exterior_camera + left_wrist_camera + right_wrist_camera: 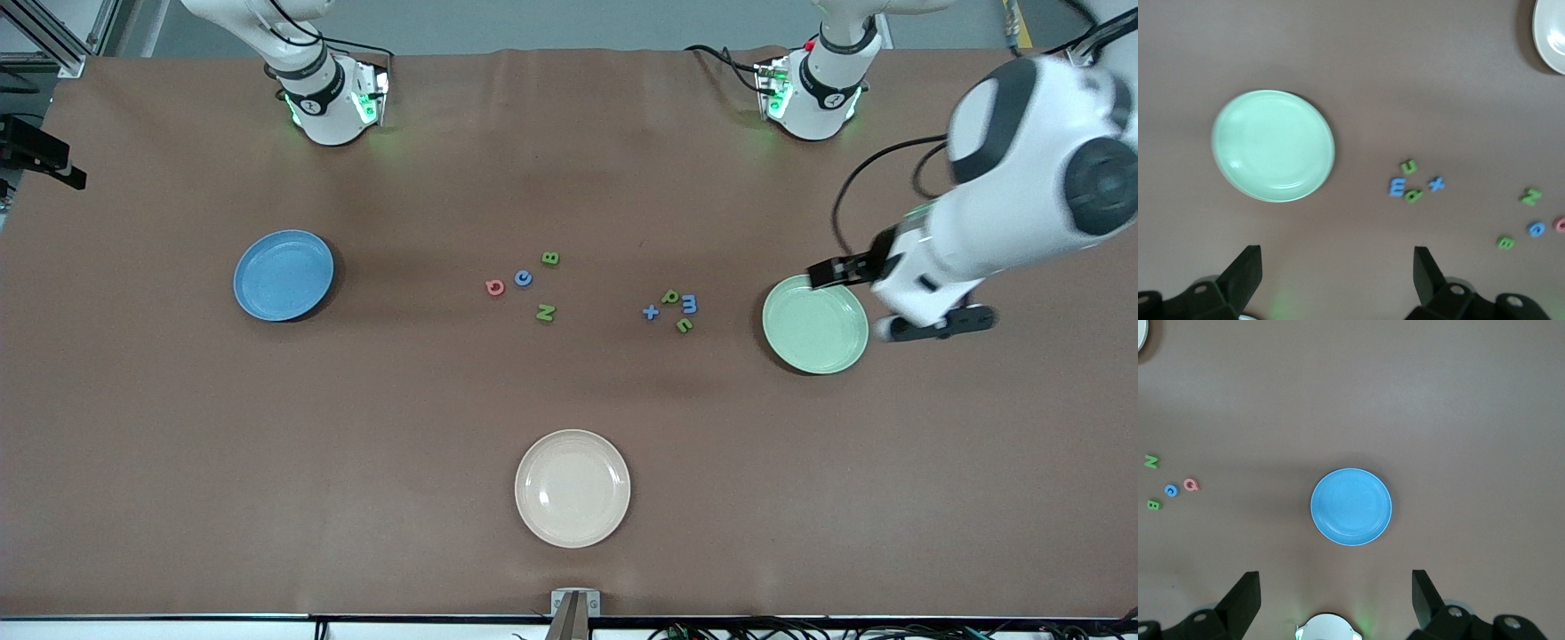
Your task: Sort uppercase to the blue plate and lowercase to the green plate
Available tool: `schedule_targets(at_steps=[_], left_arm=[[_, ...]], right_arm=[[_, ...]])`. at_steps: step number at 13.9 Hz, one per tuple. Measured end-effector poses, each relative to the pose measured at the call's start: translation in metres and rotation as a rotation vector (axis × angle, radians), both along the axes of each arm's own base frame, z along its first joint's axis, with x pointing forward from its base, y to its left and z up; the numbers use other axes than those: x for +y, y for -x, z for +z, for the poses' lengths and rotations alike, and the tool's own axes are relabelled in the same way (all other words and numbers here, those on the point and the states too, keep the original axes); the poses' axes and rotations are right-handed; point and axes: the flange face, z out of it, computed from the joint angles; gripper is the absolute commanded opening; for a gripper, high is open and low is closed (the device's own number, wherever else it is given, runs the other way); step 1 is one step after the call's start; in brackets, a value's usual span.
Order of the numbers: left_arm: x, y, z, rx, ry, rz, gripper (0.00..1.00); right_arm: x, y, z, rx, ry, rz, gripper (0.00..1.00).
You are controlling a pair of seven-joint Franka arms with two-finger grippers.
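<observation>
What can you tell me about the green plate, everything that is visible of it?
The green plate is round, shallow and pale mint green, with a raised rim and a smooth, slightly glossy surface. It lies flat on the brown table, toward the left arm's end, and holds nothing. The lowercase pieces lie on the table beside it, apart from it. The left pincer, open, hangs over its edge without touching it. In the left wrist view the plate shows whole.

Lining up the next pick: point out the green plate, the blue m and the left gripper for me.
green plate (831, 342): front view, bare floor of the plate.
blue m (689, 305): front view, middle of the letter.
left gripper (880, 298): front view, midway between its open fingertips, at the green plate's edge.
</observation>
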Motion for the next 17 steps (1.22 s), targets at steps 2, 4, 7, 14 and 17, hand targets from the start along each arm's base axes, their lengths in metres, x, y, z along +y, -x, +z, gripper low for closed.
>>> schedule_targets(at_steps=[2, 4, 7, 14, 17], left_arm=[[-0.038, 0.0, -0.036, -0.005, -0.004, 0.026, 1.0], [-0.073, 0.002, -0.064, -0.027, 0.001, 0.038, 1.0], [-0.115, 0.015, -0.107, -0.074, 0.008, 0.037, 1.0], [-0.165, 0.064, -0.209, -0.098, -0.018, -0.029, 1.0], [-0.172, 0.073, -0.219, -0.119, -0.006, -0.042, 1.0]], right_arm=[[0.0, 0.0, 0.0, 0.0, 0.001, -0.015, 1.0], [0.001, 0.0, 0.0, 0.002, 0.003, -0.047, 1.0], [0.001, -0.001, 0.001, -0.007, 0.005, -0.059, 1.0], [0.0, -0.006, 0.004, -0.044, 0.011, -0.061, 1.0], [-0.009, -0.02, -0.008, -0.066, 0.019, -0.08, 1.0]])
